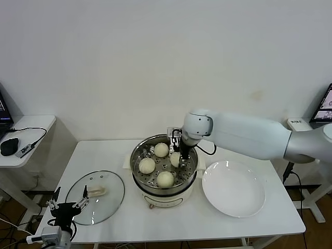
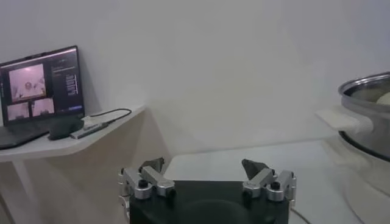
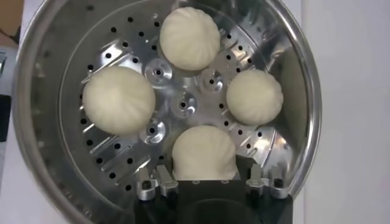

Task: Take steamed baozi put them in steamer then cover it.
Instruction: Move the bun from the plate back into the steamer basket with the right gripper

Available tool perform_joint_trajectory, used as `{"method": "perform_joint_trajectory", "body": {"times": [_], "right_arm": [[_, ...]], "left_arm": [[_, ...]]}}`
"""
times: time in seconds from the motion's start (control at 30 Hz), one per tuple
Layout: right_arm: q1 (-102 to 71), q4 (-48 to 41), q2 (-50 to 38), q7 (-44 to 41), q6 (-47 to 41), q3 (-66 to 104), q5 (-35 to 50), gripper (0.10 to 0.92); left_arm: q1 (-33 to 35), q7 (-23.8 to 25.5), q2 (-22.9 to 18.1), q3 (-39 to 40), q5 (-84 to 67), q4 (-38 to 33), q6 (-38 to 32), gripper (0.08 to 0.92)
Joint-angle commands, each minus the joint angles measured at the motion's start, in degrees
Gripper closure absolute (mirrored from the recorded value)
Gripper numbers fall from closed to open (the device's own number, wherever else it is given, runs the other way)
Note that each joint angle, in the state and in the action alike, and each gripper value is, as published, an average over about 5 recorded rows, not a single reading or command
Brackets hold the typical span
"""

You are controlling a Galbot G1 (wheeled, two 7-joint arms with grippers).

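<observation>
The steamer [image 1: 136, 155] stands mid-table; its steel rim also shows in the right wrist view [image 3: 36, 122] and the left wrist view [image 2: 365, 115]. All four baozi lie on its perforated tray: three free ones [image 3: 189, 38] [image 3: 119, 100] [image 3: 255, 96] and a fourth [image 3: 204, 152] between my right gripper's fingers. My right gripper [image 3: 205, 165] reaches down inside the pot [image 1: 181, 154], its fingers against the sides of that baozi [image 1: 175, 158], which rests on the tray. My left gripper [image 1: 67, 205] is held well above the table's front left, open and empty [image 2: 203, 167].
The round glass lid [image 1: 96, 197] lies flat on the table left of the steamer, close to my left gripper. An empty white plate [image 1: 233, 188] lies right of the steamer. A side table [image 1: 26, 129] with a laptop [image 2: 39, 91] stands at the far left.
</observation>
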Motion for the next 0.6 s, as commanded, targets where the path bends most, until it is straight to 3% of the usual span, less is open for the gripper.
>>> {"method": "perform_joint_trajectory", "body": {"times": [0.03, 0.27, 0.6], "right_arm": [[-1.0, -0.8, 0.7, 0.2, -0.8, 0.0, -1.5, 0.381], [-0.4, 0.4, -0.4, -0.2, -0.9, 0.5, -2.0, 0.375], [3.0, 9.1, -6.6, 5.0, -1.0, 5.7, 2.7, 0.208]], "left_arm": [[0.0, 0.0, -0.1, 0.1, 0.0, 0.1, 0.0, 0.177], [0.0, 0.0, -0.1, 0.1, 0.0, 0.1, 0.1, 0.177], [-0.2, 0.0, 0.0, 0.3, 0.0, 0.2, 0.2, 0.177]]}}
